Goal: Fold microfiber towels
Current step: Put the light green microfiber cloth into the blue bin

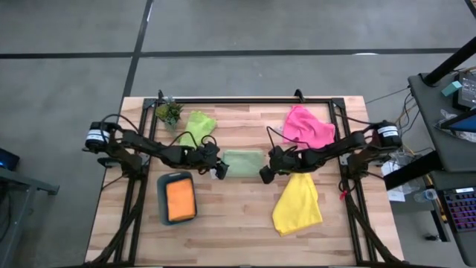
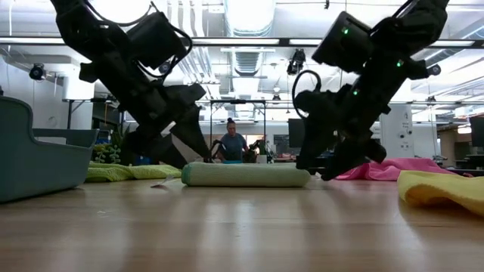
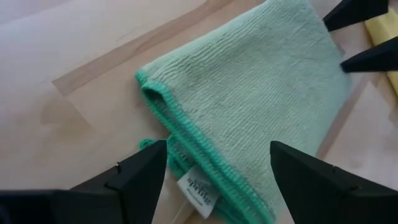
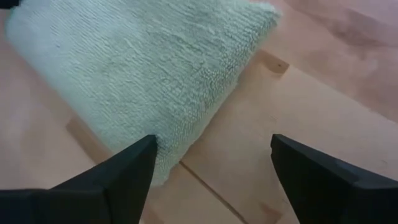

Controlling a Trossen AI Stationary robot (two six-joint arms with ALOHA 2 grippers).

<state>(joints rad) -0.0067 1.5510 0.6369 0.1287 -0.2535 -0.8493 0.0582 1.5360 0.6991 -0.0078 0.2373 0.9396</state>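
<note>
Pale sage green towel (image 1: 243,162): folded flat, mid-desk (image 1: 238,231). Left pincer (image 1: 220,170) at its left end, right pincer (image 1: 265,176) at its right end; both spread wide, holding nothing. Orange towel (image 1: 181,199) in teal tray (image 1: 162,199).

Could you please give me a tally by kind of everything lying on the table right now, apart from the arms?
Towels: 5, namely lime green towel, pink towel, pale sage towel, yellow towel, orange towel
Teal tray: 1
Potted plant: 1
Total: 7
</note>
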